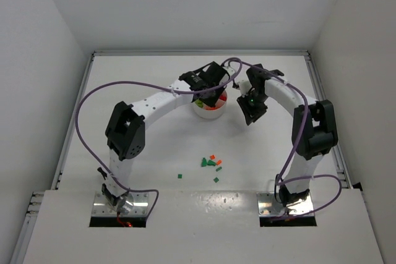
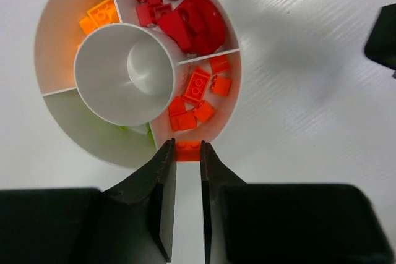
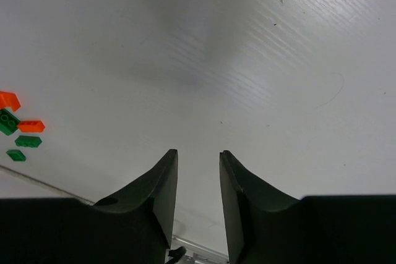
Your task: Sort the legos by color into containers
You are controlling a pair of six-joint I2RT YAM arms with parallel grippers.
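Orange brick (image 2: 188,151) clamped in the left gripper (image 2: 185,156), right at the rim of the orange wedge (image 2: 228,107) of the far dish (image 2: 60,32). Carry it further inward before releasing. Right gripper (image 3: 197,165) hovers to the right, jaws apart, empty.

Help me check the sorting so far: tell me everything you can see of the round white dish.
The dish is low, round, white, plastic-looking, standing flat on the table. Thin walls run from its central round hub, making wedge compartments: one holds red bricks, the next orange bricks, another yellow-orange bricks, a shaded one a green piece. The left pincer holds an orange brick at its rim; contact is unclear.
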